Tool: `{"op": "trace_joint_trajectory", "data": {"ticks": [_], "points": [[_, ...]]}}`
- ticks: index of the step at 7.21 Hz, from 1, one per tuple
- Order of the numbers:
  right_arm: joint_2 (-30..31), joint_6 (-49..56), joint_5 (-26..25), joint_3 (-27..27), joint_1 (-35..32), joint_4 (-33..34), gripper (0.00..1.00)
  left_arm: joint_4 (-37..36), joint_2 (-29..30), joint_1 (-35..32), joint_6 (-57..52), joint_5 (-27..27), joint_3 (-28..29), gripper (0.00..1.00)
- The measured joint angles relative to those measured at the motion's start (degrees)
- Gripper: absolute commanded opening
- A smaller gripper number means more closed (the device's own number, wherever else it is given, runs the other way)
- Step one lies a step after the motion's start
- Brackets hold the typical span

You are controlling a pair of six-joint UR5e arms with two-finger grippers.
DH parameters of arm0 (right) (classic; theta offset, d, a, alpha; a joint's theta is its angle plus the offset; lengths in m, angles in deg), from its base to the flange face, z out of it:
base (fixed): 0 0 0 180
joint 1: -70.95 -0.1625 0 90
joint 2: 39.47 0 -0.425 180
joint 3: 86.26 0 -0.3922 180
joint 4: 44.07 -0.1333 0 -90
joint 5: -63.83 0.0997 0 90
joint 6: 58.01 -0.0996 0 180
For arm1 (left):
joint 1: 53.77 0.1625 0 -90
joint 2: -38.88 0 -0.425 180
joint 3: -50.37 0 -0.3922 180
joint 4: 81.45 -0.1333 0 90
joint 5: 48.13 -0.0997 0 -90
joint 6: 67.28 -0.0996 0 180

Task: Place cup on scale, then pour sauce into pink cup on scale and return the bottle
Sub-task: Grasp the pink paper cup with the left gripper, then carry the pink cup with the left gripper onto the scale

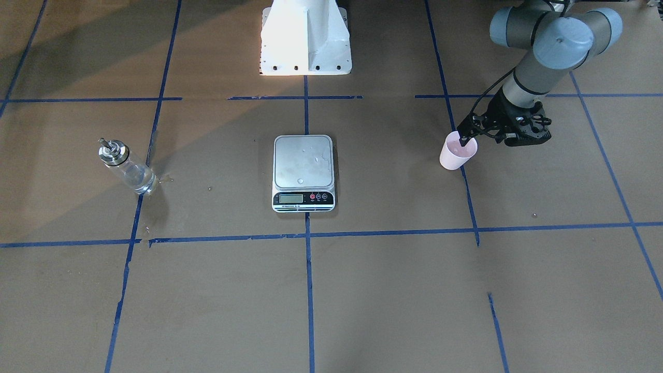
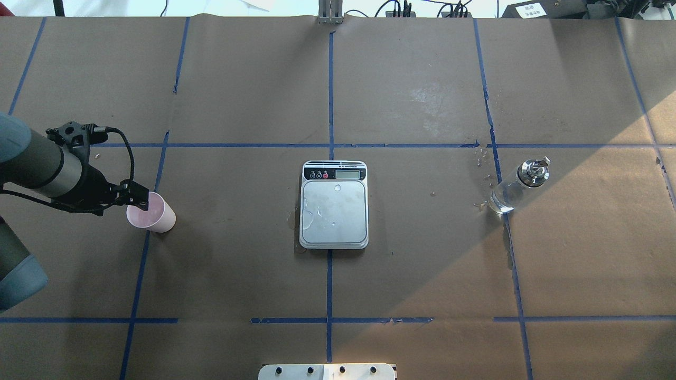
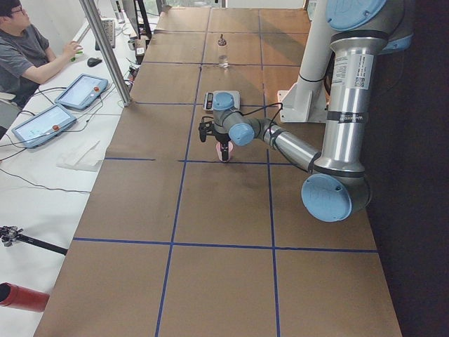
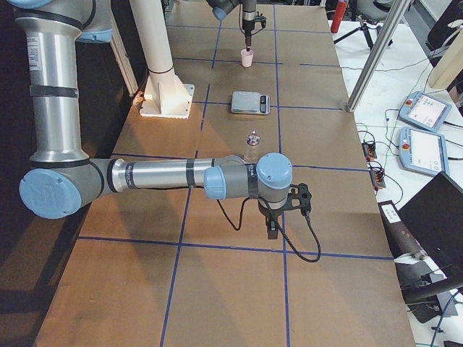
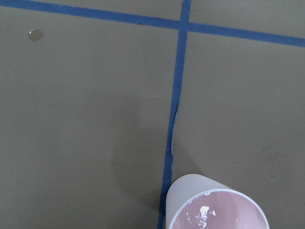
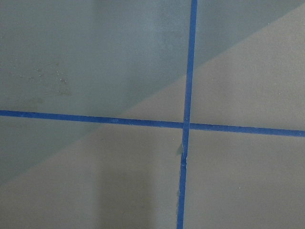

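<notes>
The pale pink cup (image 1: pixel 455 155) stands upright on the brown table, to the robot's left of the scale (image 1: pixel 303 163). My left gripper (image 1: pixel 466 137) is at the cup's rim, one finger inside it, and is still wide open. The cup (image 2: pixel 158 217) shows in the overhead view, and in the left wrist view (image 5: pixel 214 205) with wet glints inside. The scale's steel platform (image 2: pixel 334 211) is bare except for a few droplets. The clear bottle (image 1: pixel 127 168) with a silver pourer stands on the robot's right (image 2: pixel 515 187). My right gripper (image 4: pixel 271 230) hangs over the table near the bottle; I cannot tell its state.
The white robot base (image 1: pixel 305 39) stands behind the scale. Blue tape lines grid the table. Small droplets (image 2: pixel 483 158) lie around the bottle. An operator (image 3: pixel 28 56) sits at a side desk with tablets (image 3: pixel 81 91).
</notes>
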Motion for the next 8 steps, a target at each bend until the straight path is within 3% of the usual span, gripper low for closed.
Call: {"op": "trace_joint_trajectory", "data": {"ticks": [1, 2, 4, 8], "points": [[-0.07, -0.04, -0.04, -0.01, 0.09, 0.01, 1.0, 0.0, 0.62, 0.38, 0.0, -0.01, 0.81, 0.8], [-0.12, -0.06, -0.06, -0.01, 0.12, 0.01, 1.0, 0.03, 1.12, 0.57, -0.03, -0.01, 1.49, 0.6], [-0.57, -0.07, -0.07, -0.1, 0.19, 0.07, 1.0, 0.03, 1.55, 0.89, -0.04, -0.05, 2.17, 0.0], [-0.87, -1.69, -0.14, -0.04, 0.33, 0.12, 1.0, -0.37, 1.99, 0.76, 0.19, -0.09, 1.57, 0.0]]}}
